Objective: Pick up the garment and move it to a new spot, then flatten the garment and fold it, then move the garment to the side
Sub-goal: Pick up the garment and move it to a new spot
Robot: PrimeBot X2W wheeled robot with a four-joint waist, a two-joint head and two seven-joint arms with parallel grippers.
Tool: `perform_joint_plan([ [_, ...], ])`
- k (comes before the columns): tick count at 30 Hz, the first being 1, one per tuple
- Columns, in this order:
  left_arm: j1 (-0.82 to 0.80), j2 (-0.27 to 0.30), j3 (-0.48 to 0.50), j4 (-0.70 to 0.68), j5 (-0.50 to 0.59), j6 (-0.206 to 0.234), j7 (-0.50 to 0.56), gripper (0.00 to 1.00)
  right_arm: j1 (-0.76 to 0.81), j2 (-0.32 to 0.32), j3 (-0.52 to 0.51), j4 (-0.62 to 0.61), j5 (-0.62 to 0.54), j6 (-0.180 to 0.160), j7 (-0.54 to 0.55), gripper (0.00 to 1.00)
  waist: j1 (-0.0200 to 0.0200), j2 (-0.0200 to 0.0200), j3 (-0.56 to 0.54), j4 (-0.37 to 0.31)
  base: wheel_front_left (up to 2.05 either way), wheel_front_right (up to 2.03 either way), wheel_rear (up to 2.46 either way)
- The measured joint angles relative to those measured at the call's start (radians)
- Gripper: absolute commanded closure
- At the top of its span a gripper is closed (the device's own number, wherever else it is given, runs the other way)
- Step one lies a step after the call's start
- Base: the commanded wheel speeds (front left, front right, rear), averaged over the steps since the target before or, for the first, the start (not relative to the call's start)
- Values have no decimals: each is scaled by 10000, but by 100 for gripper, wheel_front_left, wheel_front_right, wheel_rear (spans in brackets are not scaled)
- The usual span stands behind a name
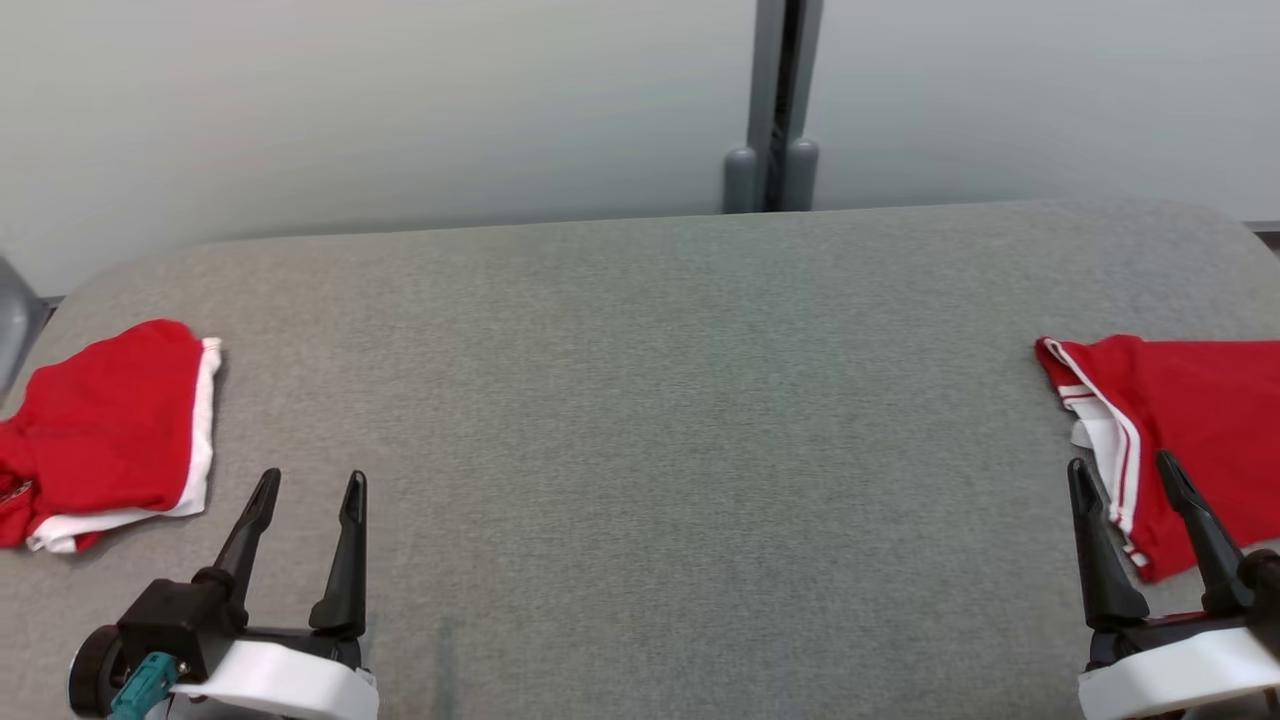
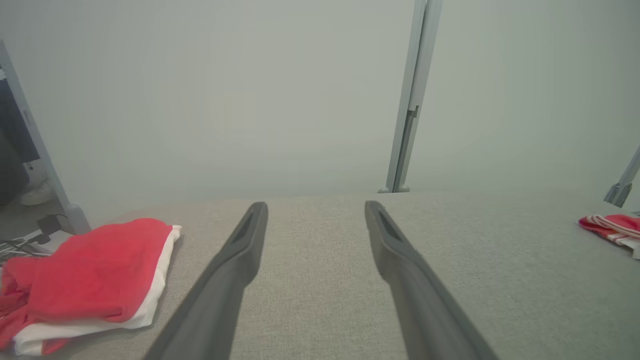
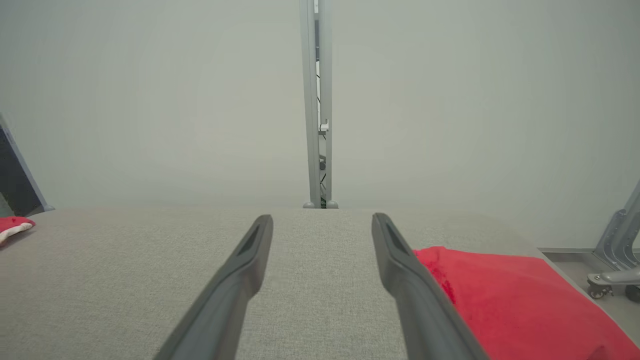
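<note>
Surface [image 1: 640, 450] first: you have a wide grey cloth-covered top with its whole middle bare, which looks like the natural new spot. Two red pieces lie on it, well apart. The striped garment [image 1: 1190, 430] sits at your far right, folded flat and running off the head view's edge, its white-striped border turned toward the centre. I judge the other the one to pick up. The white-hemmed garment [image 1: 110, 420] at the far left lies in a compact doubled stack and looks yet to be dealt with. Your right gripper [image 1: 1120, 462] hovers at the striped garment's near edge, jaws wide apart and empty, one finger by the white trim and the other over red cloth. They do not touch it. Your left gripper [image 1: 312, 480] hangs near the white-hemmed garment, jaws likewise parted, holding nothing. Expect a light, limp knit: it will probably sag, drape and drag on the cloth top rather than slide, and a pinch may catch only one layer. Take it at the thicker white hem or a corner, pinch low through both layers, and lift clear before carrying.
</note>
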State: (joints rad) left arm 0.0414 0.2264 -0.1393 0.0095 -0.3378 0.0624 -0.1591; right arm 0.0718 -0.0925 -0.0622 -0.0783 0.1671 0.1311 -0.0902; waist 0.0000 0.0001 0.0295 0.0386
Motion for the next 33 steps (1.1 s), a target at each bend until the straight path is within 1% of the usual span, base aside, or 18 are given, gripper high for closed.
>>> perform_joint_plan([
  [6,-149,46,56,-6,-88,-12,-128,0,7,12,98,-247,6,-2,-10,0,0,0,23,844,0,0,0],
  [16,-198,111,314,-105,-242,102,-364,0,-18,63,491,-449,98,-2,98,0,0,0,17,2800,0,0,0],
  [21,-192,142,424,-182,-267,194,-439,0,-54,98,671,-456,173,-2,117,0,0,0,-1,3619,0,0,0],
  [26,-192,150,430,-211,-324,238,-479,0,-61,111,698,-430,222,-2,119,0,0,0,24,4117,0,0,0],
  [33,-310,151,433,-253,-341,240,-543,0,-77,136,686,-454,251,-2,123,0,0,0,144,4365,0,0,0],
])
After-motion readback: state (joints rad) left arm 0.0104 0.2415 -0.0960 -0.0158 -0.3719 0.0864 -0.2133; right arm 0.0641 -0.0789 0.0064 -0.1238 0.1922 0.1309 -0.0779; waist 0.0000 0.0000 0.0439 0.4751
